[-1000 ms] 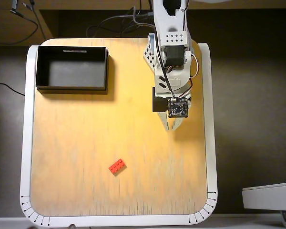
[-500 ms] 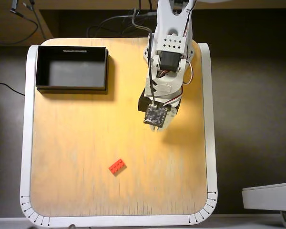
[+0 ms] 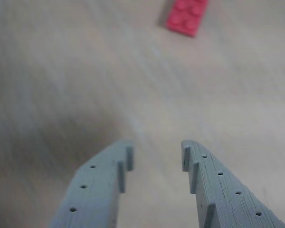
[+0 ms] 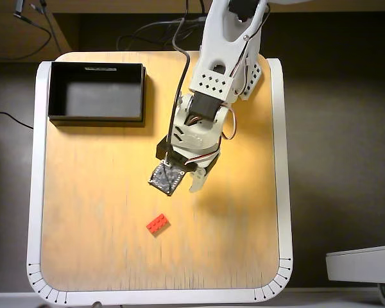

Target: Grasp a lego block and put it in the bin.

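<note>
Warm wooden tabletop (image 4: 102, 212) with a white rounded rim filled the overhead view, dark floor around it. At about ten o'clock on the board sat the bin (image 4: 97, 67), its black walls square to the edge and its grey floor bare. From twelve o'clock the white arm (image 4: 218, 70) reached in and slanted toward seven o'clock, with a small circuit board (image 4: 167, 178) riding on its wrist. The gripper (image 3: 156, 156) hung over bare wood; in the wrist view its two grey fingers stood apart with a clear gap between them, nothing held. The lego block (image 4: 157, 224) lay flat, studs up and skewed, near six o'clock, beyond the gripper's tips and apart from them, well away from the bin.
</note>
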Action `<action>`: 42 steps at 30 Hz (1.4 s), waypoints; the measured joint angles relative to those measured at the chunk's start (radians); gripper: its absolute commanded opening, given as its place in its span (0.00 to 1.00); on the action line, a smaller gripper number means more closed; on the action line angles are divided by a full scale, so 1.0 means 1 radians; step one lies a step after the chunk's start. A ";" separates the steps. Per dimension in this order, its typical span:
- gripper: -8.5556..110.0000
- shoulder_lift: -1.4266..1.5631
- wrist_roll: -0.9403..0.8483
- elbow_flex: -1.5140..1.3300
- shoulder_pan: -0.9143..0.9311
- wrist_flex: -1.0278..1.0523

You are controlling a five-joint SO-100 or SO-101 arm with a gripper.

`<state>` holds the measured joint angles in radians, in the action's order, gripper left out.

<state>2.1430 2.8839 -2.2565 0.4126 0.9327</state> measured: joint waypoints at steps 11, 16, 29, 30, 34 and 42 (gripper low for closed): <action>0.26 -0.285 -0.038 0.143 0.081 -0.150; 0.26 -0.416 -0.060 0.236 0.087 -0.156; 0.26 -0.606 -0.078 0.446 0.087 0.011; 0.26 -0.618 -0.078 0.460 0.087 0.021; 0.26 -0.667 -0.078 0.506 0.091 0.037; 0.26 -0.755 -0.078 0.577 0.109 0.037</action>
<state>1.3883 2.8057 -1.6797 0.5216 0.9695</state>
